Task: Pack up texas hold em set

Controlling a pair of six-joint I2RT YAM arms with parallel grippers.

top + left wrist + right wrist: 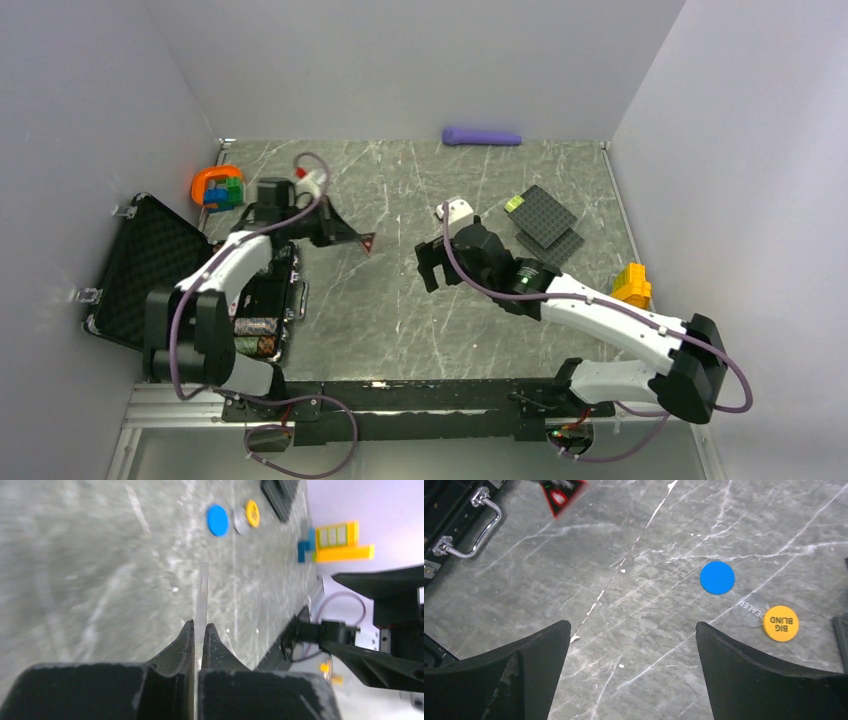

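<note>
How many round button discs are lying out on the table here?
3: blue disc, clear DEALER disc beside it, yellow BIG BLIND disc overlapping the clear one. Others may lie unseen in the case.

walls (400, 60): plain white, three sides | tabletop (400, 300): grey marble, white veins

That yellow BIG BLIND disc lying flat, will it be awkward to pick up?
Probably: the BIG BLIND disc looks thin and lies flat, leaving little edge to grip. Pushed, it likely slides on the smooth table. It overlaps the clear DEALER disc, which may shift.
</note>
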